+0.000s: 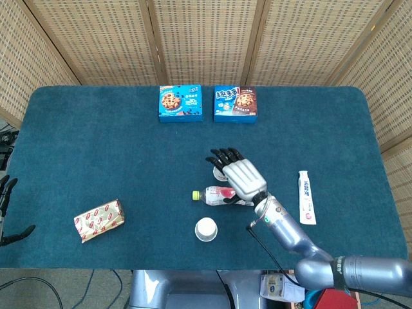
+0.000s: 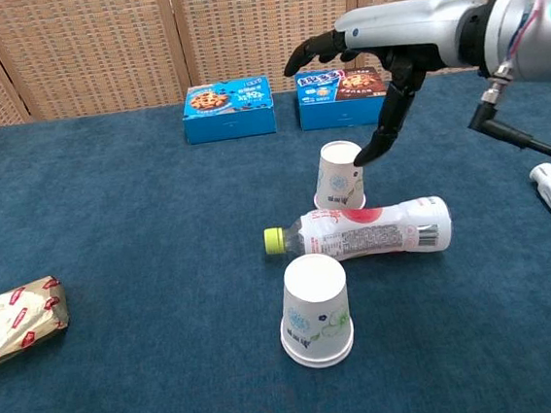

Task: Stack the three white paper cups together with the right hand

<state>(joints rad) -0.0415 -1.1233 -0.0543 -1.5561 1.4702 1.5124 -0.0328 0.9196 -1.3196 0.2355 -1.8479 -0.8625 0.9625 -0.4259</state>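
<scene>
Two upside-down white paper cups show. The far cup (image 2: 339, 175) stands behind a lying plastic bottle (image 2: 366, 231); in the head view my right hand hides it. The near cup (image 2: 315, 310) (image 1: 206, 229) stands in front of the bottle (image 1: 222, 195), and its bottom rim looks doubled. My right hand (image 2: 378, 50) (image 1: 239, 174) hovers above the far cup with its fingers spread and nothing in it; one fingertip (image 2: 363, 155) hangs close to the cup's top edge. My left hand (image 1: 8, 209) shows only as dark fingers at the left edge, off the table, spread apart.
Two blue biscuit boxes (image 1: 180, 103) (image 1: 235, 104) lie at the back of the blue table (image 1: 96, 141). A toothpaste tube (image 1: 306, 197) lies to the right and a gold-and-red snack packet (image 1: 98, 219) at the front left. Wicker screens stand behind.
</scene>
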